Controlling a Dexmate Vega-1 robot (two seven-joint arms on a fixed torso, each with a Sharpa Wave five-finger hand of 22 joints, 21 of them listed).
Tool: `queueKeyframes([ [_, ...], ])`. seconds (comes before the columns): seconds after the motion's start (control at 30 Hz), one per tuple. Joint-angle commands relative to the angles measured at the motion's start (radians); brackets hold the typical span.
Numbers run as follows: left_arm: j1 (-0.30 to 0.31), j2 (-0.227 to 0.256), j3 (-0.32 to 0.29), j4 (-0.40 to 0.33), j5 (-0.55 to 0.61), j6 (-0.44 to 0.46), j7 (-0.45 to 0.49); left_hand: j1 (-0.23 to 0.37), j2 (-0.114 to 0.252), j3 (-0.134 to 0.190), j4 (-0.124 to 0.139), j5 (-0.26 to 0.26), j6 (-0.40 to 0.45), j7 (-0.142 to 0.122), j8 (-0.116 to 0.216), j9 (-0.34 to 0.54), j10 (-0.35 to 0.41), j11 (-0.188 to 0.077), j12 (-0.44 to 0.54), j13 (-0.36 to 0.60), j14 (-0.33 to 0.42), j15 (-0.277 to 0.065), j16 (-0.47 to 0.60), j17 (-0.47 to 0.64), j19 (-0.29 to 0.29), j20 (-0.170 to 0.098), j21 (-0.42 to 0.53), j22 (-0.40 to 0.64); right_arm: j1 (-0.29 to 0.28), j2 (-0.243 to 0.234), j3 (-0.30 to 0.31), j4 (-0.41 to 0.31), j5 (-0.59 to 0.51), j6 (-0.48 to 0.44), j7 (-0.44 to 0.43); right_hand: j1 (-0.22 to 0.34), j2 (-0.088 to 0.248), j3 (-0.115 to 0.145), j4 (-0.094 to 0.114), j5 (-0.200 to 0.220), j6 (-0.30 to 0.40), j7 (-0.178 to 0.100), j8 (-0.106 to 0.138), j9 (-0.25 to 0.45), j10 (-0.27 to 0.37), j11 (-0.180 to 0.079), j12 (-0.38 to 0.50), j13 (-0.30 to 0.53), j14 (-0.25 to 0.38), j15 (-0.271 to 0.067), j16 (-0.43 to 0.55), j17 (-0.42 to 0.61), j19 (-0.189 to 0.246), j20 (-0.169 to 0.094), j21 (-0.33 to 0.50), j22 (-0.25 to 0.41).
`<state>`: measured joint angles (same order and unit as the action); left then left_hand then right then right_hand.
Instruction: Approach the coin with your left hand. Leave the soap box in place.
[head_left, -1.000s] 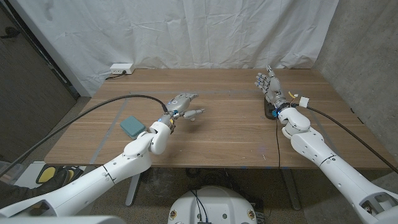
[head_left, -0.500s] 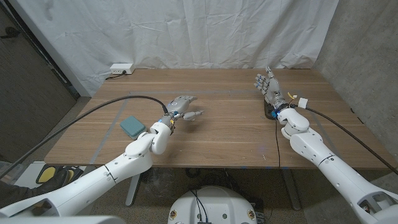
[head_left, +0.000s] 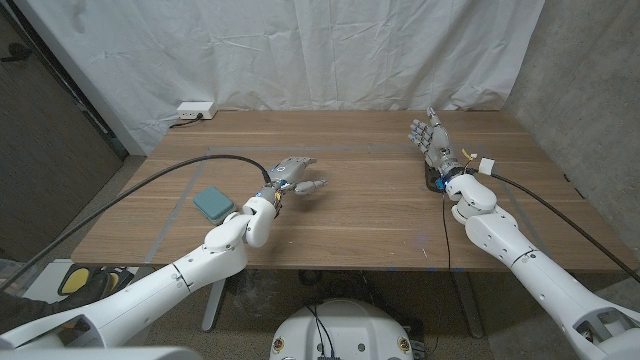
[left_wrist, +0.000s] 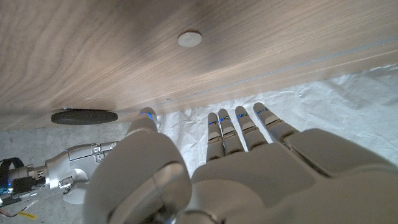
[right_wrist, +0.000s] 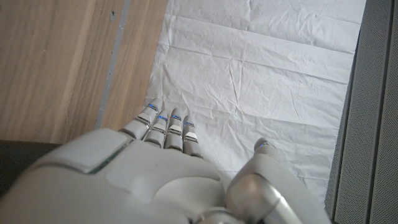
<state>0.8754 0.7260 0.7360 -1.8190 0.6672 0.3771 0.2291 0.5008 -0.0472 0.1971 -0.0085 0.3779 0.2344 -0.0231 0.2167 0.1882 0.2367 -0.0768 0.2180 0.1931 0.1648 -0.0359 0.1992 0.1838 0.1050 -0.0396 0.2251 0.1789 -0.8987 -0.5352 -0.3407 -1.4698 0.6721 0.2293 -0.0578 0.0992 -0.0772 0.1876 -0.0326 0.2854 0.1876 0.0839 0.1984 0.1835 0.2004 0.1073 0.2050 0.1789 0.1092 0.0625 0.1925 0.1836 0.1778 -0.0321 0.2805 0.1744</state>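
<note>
The left hand (head_left: 294, 174) hovers over the middle-left of the wooden table (head_left: 370, 215), fingers extended and apart, holding nothing; its thumb juts toward the table's centre. From the head camera the coin cannot be made out on the wood grain; the left wrist view supplies it — a small pale disc, the coin (left_wrist: 189, 39), lying flat on the bare table well ahead of the fingertips (left_wrist: 262, 111), apart from them. That same wrist view looks along the palm side of the left hand (left_wrist: 236, 174) and confirms the fingers are straight and close-ranked, with nothing between them and the thumb; it also catches a dark round base (left_wrist: 84, 116) at the table's far side with the right arm (left_wrist: 68, 171) beside it.

The soap box (head_left: 212, 202) — a teal, flat, rounded-square piece — lies near the table's left edge, beside the left forearm and behind the hand, touched by nothing; it is seen from the head camera alone.

The right hand (head_left: 432, 138) stands on edge at the right side of the table, fingers spread and pointing toward the back of the table, empty; its wrist sits over the dark base (head_left: 437, 184). The right wrist view shows the palm side of that hand (right_wrist: 155, 168) against the white cloth backdrop (right_wrist: 261, 81), with a strip of table alongside.

A white power strip (head_left: 194, 108) lies at the far-left corner.
</note>
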Motion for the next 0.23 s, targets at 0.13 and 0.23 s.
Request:
queueKeyframes([
  [0.13,-0.013,-0.013,0.022,0.022,-0.006,0.01,0.008,0.006,0.002,-0.006,0.0,0.005,0.001,-0.005,-0.001,0.003,0.0,-0.008,-0.004,0.002,0.0,-0.049,-0.006,0.003,-0.004,-0.06,-0.005,0.004,0.002,0.002,0.003,0.005,0.002,0.003,0.0,0.004,0.011,-0.005,0.0,0.003,0.012,0.003,0.0,0.006,0.007,0.0,0.006,0.004,0.006,0.0,0.001,0.001,0.012,0.0,-0.003,0.005],
  [0.23,-0.011,-0.018,0.027,0.02,-0.001,0.021,0.014,0.006,0.002,-0.006,0.0,0.005,0.001,-0.006,-0.001,0.003,0.001,-0.007,-0.004,0.002,0.0,-0.05,-0.006,0.003,-0.004,-0.06,-0.005,0.004,0.005,0.003,0.002,0.006,0.002,0.002,0.0,0.004,0.011,-0.005,0.0,0.002,0.012,0.002,0.0,0.006,0.007,0.0,0.006,0.004,0.007,0.0,0.001,0.001,0.012,0.0,-0.004,0.005],
])
